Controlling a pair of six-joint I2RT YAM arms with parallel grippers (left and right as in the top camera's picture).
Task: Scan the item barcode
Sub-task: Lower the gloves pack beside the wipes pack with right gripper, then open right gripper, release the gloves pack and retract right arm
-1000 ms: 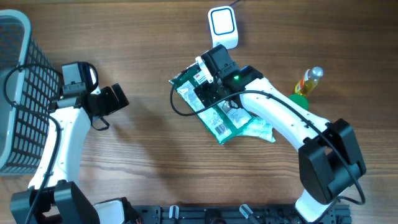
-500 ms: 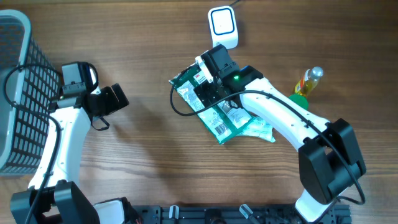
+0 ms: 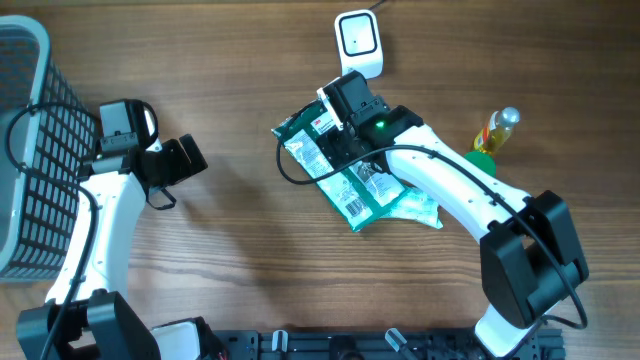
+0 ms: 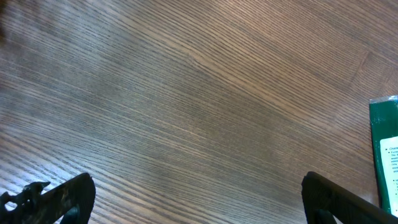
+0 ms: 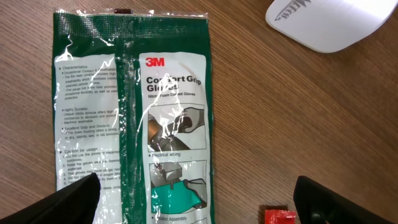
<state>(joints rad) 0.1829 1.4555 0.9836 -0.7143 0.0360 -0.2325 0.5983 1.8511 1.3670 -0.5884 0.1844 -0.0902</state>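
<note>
Right hand [image 5: 202, 202] hovers low over the top glove packet [image 5: 134, 124], fingers spread wide, roughly spanning the pack's width, nothing clamped. Packet lies flat on the tabletop [image 3: 230, 60], printed side up, its top end pointing toward the white scanner [image 3: 358, 40] just beyond it. A barcode shows on the visible face, near its lower end. More green packets [image 3: 385, 200] are fanned and overlapping under the right arm. The wide spread looks like set-up for a pinch across the pack, so it can be lifted and turned to the scanner window. Left hand [image 4: 196, 202] is also spread apart and empty, over bare wood well to the left, near the wire basket [image 3: 25, 150], probably parked out of the way. Pickup not yet made. Glossy film could slip in a pinch.
</note>
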